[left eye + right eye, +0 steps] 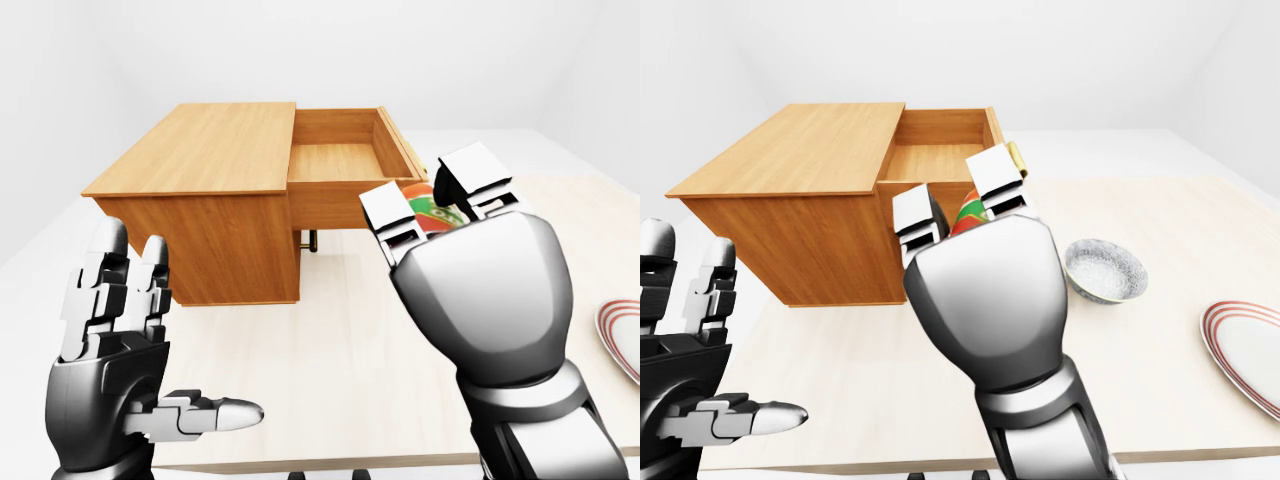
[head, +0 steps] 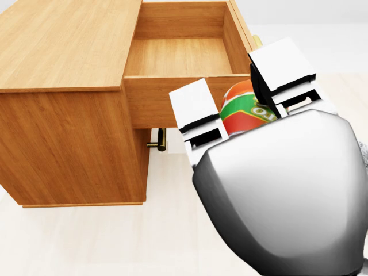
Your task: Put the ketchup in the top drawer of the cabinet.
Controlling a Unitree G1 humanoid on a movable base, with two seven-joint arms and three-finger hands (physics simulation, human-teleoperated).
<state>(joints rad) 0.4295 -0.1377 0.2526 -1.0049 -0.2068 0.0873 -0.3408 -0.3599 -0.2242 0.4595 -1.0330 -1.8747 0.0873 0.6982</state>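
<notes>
Our right hand (image 2: 270, 167) hides most of the ketchup (image 2: 244, 114), fingers (image 2: 198, 115) wrapped round it, in front of the open top drawer (image 2: 190, 57). Our left hand (image 1: 115, 370) shows fingers spread, empty.

This is a bare simulated room, not a furnished home: plain white walls (image 1: 300, 50) with no detail surround a pale tabletop (image 1: 1160, 340). A small wooden cabinet (image 1: 200, 200) sits on it beside household tableware, a patterned bowl (image 1: 1105, 270) and a red-rimmed plate (image 1: 1245, 350), hinting at a kitchen setting.
</notes>
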